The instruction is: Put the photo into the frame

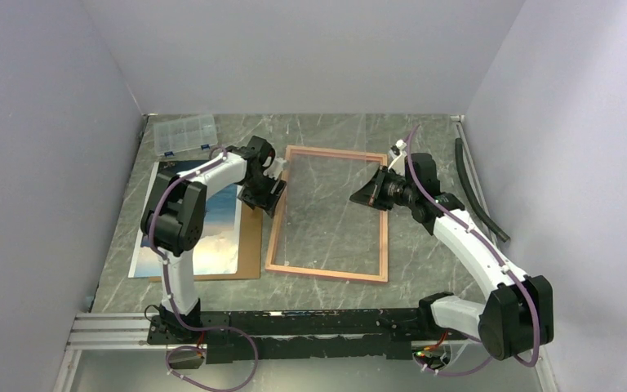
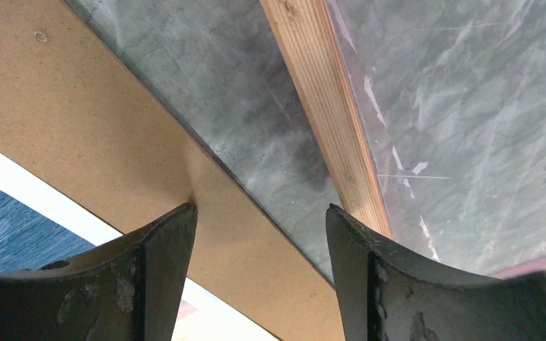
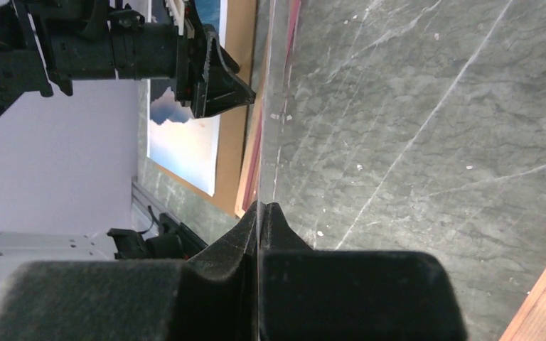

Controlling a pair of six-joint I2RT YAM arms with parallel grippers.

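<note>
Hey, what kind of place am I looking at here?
Probably a robotics lab test cell: a left arm and right arm bolted to a mounting rail at the edge of a marble-patterned table, boxed in by plain pale walls, with a clear parts organizer at the back.

Left arm (image 1: 178,216) bent sharply at the elbow, forearm reaching forward and to the right. Left gripper (image 2: 259,213) points down, jaws wide apart with nothing between them. Right arm (image 1: 469,237) extends forward and leftward. Right gripper (image 3: 261,209) closed, fingertips pinching the edge of a clear sheet (image 1: 326,184).
</note>
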